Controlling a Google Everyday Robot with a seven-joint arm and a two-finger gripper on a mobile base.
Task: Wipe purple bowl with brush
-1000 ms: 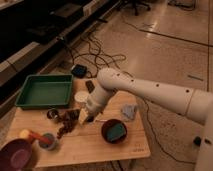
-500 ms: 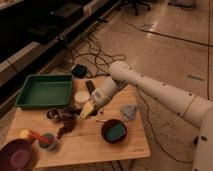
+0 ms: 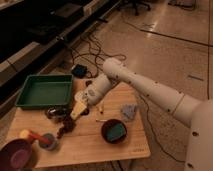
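Camera view: a wooden table [image 3: 100, 145] seen from above. A white robot arm [image 3: 150, 90] reaches in from the right edge toward the table's centre-left. Its gripper [image 3: 77, 111] is well above the table with its fingers closed; whether it holds anything cannot be told, nor whether the arm has fetched the brush. The purple bowl [image 3: 17, 155] sits at the lower left corner, well apart from the gripper and not yet wiped. Nearby stands a small grey-blue cup [image 3: 47, 142] with a red-handled tool [image 3: 31, 135]. A green tray [image 3: 25, 102] lies upper left, and a reddish-brown bowl [image 3: 114, 131] lower centre.
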